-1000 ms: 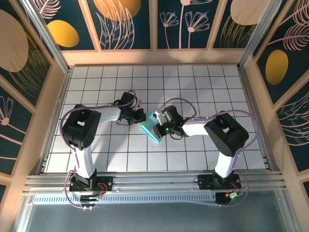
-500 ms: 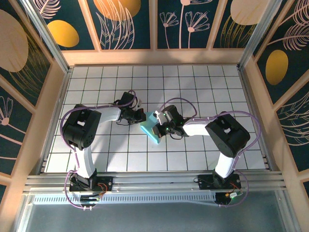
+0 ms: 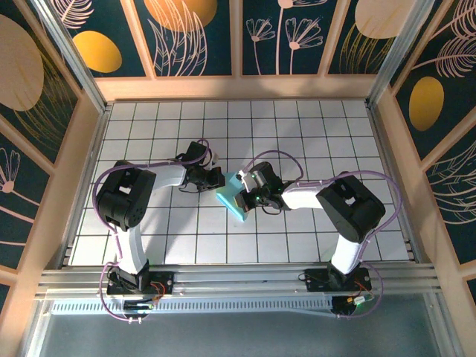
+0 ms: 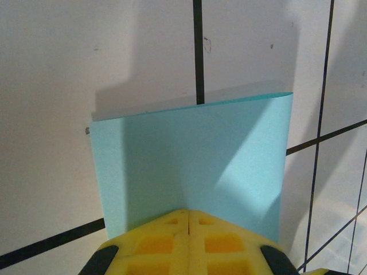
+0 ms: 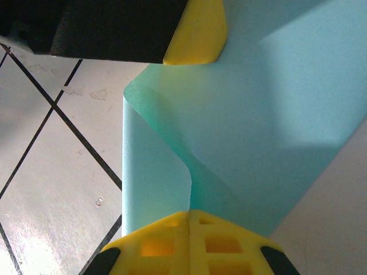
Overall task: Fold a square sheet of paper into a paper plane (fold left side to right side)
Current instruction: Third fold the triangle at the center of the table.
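Right arm (image 3: 351, 204) slightly outward; smooth, curled cyan sheet (image 3: 228, 198)

The sheet of paper (image 4: 189, 166) ahead of the left hand (image 4: 187, 213) is plain light blue-green, paler where lit and duller in its shaded part. The left hand and the right hand (image 5: 189, 213) are bright yellow with black at the corners. Under both hands the bench (image 4: 69, 69) is white, crossed by thin black grid lines. Beyond the hands, the walls (image 3: 193, 37) are dark navy with orange discs and pale outlined leaves, framed in light wood.
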Tool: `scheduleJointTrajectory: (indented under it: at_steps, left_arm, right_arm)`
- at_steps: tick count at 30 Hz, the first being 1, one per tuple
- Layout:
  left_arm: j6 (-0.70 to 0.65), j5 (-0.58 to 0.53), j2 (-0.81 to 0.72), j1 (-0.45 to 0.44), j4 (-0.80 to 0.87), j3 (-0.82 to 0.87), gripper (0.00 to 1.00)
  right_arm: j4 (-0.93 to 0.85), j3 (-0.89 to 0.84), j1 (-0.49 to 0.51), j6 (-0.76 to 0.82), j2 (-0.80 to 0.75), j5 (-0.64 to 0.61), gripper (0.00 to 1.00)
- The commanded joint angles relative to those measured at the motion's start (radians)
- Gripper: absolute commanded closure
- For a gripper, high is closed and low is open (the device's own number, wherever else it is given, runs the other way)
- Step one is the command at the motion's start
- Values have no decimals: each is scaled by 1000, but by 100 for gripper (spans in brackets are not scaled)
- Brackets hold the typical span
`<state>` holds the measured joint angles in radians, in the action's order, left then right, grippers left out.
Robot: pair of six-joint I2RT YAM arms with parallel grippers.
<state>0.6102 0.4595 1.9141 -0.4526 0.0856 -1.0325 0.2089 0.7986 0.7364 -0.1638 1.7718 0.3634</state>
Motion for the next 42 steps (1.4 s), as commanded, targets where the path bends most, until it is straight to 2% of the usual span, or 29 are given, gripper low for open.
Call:
scheduleJointTrajectory:
  at_steps: [1,38,42]
  left_arm:
    - [8,-45,35,-11,28,9,100]
    - [11,-49,27,-12,26,12,100]
    - [15,-50,15,-12,20,8,94]
  right_arm:
    - [-6,32,4,5,6,-18,100]
    - [-12,30,4,9,59,-14,100]
    - [-14,24,5,6,71,-11,100]
